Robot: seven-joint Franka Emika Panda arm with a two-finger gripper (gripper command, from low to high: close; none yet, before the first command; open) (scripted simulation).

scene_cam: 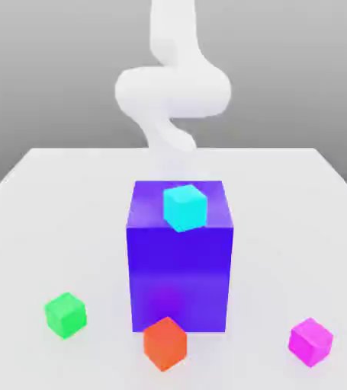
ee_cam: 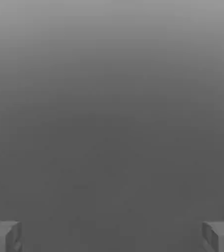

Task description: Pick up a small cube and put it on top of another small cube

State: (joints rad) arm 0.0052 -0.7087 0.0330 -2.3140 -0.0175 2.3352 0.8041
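Magenta-pink cube on the table, my claw spread wide

Exterior view. Item: my white arm [scene_cam: 174, 91], coming down from the top of the view, its lower links beyond the block and pale against the table. Item: one white table [scene_cam: 69, 198], broad and smooth. Item: one big blue-purple block [scene_cam: 180, 282], upright near the middle, glossy, one flat side towards the camera, with a faint reddish patch low on that side. Item: one small cyan cube [scene_cam: 185, 208], seen at the block's top, its lowest corner overlapping the top's near edge. Item: one small magenta-pink cube [scene_cam: 310, 343], on the table at the exterior view's right, well apart from the block; turned askew to the block's sides, a corner roughly towards the camera, edges of about equal length. Item: one small orange-red cube [scene_cam: 165, 344], on the camera's side of the block, overlapping its foot in the view; whether they touch I cannot tell. Item: one small green cube [scene_cam: 65, 314], on the table at the exterior view's left, set askew.

Hand view. Item: my claw [ee_cam: 112, 236], two grey fingertips [ee_cam: 0, 237] standing far apart, nothing between them. Backdrop: plain grey, paler towards one edge.
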